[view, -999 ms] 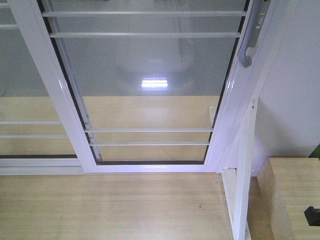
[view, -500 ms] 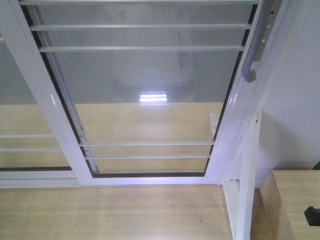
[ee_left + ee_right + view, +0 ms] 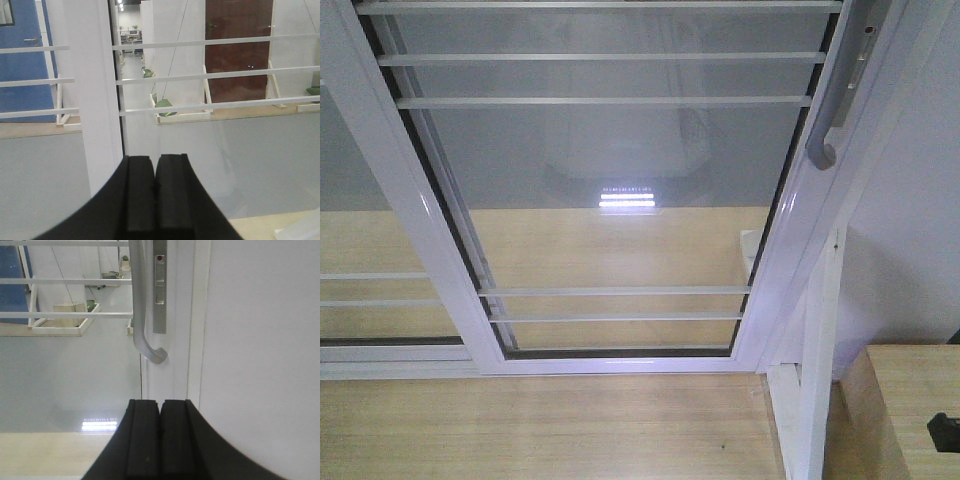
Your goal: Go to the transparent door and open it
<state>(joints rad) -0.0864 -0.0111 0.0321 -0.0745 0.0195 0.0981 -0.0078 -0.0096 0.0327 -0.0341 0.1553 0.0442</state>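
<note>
The transparent door [image 3: 610,190] fills the front view: clear glass in a white frame with thin horizontal white bars. Its curved grey handle [image 3: 827,120] hangs on the right frame member. In the right wrist view the handle [image 3: 142,315] and its lock plate [image 3: 159,287] stand just above and ahead of my right gripper [image 3: 160,405], which is shut and holds nothing. The left wrist view faces the door's glass and bars [image 3: 215,75] and a white frame post [image 3: 97,90]; my left gripper [image 3: 154,162] is shut and empty. Neither gripper touches the door.
A second white-framed glass panel [image 3: 360,250] overlaps on the left. To the right stand a white wall [image 3: 920,200], a white post [image 3: 815,360] and a wooden ledge [image 3: 910,400]. Wood flooring [image 3: 540,430] lies before the door track.
The front view has shifted: the door and handle sit lower in frame than a second ago, with more upper bars showing. Little differs from half a second ago.
</note>
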